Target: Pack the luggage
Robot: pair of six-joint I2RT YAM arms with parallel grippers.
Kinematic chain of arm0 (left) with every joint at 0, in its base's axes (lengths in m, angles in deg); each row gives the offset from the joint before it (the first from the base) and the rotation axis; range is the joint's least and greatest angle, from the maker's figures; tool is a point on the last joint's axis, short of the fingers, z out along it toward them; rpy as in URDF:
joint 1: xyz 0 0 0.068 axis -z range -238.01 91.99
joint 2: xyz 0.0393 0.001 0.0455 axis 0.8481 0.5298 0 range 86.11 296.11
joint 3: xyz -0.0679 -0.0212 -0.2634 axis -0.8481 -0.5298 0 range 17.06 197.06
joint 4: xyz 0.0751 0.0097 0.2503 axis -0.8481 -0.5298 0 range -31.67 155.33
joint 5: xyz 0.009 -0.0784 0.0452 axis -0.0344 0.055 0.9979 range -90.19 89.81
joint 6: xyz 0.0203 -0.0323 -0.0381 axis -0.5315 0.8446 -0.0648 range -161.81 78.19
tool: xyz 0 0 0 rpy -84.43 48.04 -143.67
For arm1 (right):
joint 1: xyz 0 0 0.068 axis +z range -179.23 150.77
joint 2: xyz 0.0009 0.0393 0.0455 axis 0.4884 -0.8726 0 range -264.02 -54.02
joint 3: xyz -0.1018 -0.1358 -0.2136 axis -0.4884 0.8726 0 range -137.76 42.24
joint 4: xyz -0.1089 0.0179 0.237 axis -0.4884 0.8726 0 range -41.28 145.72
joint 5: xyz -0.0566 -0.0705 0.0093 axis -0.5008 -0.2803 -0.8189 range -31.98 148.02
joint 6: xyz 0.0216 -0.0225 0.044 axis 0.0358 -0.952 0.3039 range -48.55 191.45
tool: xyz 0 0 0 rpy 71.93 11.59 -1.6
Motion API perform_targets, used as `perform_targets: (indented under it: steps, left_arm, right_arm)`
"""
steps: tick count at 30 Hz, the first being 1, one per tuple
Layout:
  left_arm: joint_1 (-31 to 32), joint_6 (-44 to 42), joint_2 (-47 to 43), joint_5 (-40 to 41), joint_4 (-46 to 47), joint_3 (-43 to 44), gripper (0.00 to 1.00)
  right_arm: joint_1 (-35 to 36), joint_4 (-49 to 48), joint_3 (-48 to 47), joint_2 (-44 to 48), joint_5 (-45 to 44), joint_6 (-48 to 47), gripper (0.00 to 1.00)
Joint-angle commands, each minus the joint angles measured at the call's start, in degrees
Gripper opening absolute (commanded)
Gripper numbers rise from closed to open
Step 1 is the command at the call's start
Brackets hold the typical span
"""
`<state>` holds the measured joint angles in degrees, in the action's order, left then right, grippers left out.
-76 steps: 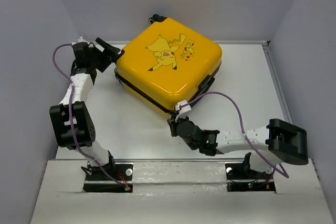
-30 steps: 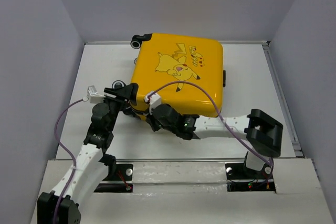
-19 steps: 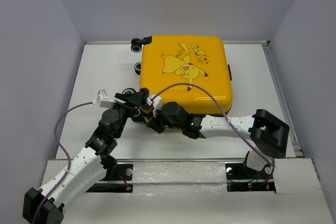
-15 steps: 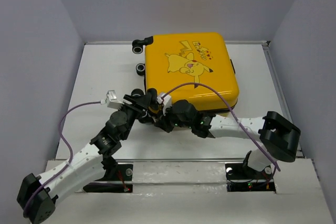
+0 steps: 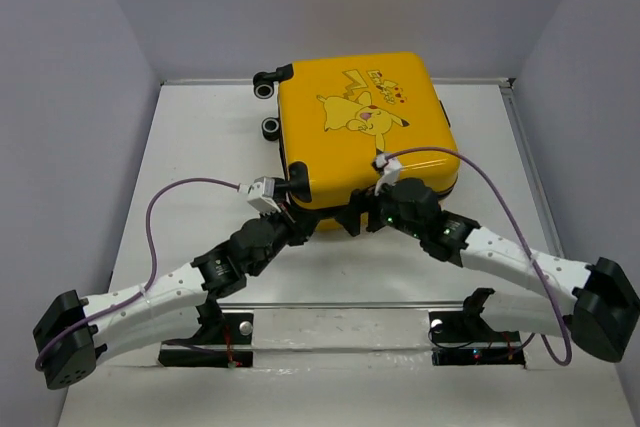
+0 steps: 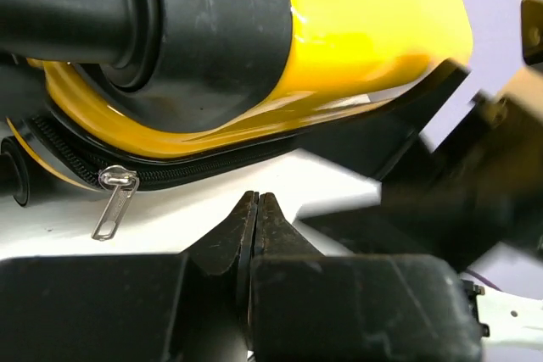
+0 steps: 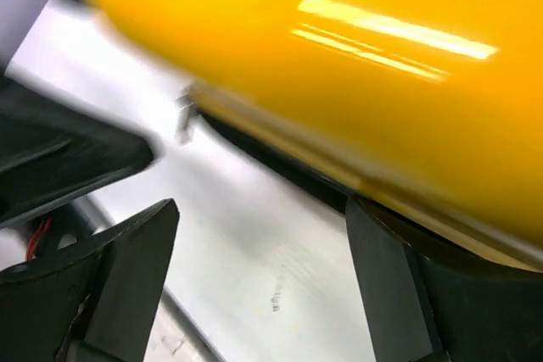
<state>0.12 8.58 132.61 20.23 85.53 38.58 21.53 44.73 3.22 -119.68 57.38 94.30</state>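
The luggage (image 5: 365, 127) is a yellow hard-shell suitcase with a Pikachu print, lying flat and closed at the back middle of the table, its black wheels (image 5: 268, 107) on the left. My left gripper (image 5: 300, 217) is shut and empty, just off the suitcase's near left corner. In the left wrist view the left gripper (image 6: 256, 201) points at the black zipper line, and the silver zipper pull (image 6: 114, 203) hangs to its left, apart from it. My right gripper (image 5: 352, 219) stands open at the near edge. In the blurred right wrist view, nothing lies within the right gripper (image 7: 261, 209), with the yellow shell (image 7: 339, 57) just beyond.
White table (image 5: 200, 157) with grey walls on three sides and a raised rim (image 5: 530, 167) on the right. Both arms' purple cables (image 5: 190, 187) loop above the table near the suitcase. The two grippers sit close together at the suitcase's near edge.
The suitcase has swung round and shifted slightly right. My left gripper has shut and my right gripper has opened. Both forearms have spread outward.
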Motion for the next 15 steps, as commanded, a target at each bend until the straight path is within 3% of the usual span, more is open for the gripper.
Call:
perform_targets:
  steps: [1,3,7,10,11,14,15]
  left_arm:
    - [0.14,-3.8,-0.1,-0.12,4.05,0.72,0.06]
    - [0.23,-5.03,0.6,-0.56,3.88,1.33,0.06]
    - [0.32,-9.5,-1.75,-0.48,-0.59,3.87,0.06]
    - [0.32,-16.87,-5.71,2.5,-10.75,11.22,0.15]
    - [0.32,-18.73,-6.59,3.38,-13.67,13.87,0.31]
    - [-0.03,-22.86,-5.03,8.12,-27.73,24.86,0.55]
    - [-0.47,-22.45,-3.62,10.05,-36.73,30.63,0.63]
  right_arm:
    - [-9.26,13.12,3.76,6.33,-10.16,8.43,0.81]
    - [-16.44,13.48,5.62,8.97,-9.55,10.36,0.71]
    - [-26.3,13.83,7.56,14.42,-6.57,9.76,0.1]
    - [-28.7,14.36,7.21,16.27,-5.5,8.7,0.07]
    - [-28.7,14.36,7.04,16.36,-5.77,8.53,0.07]
    - [-29.84,14.36,7.03,16.71,-5.51,8.18,0.07]
    - [-30.54,14.45,6.86,16.89,-5.51,8.09,0.07]
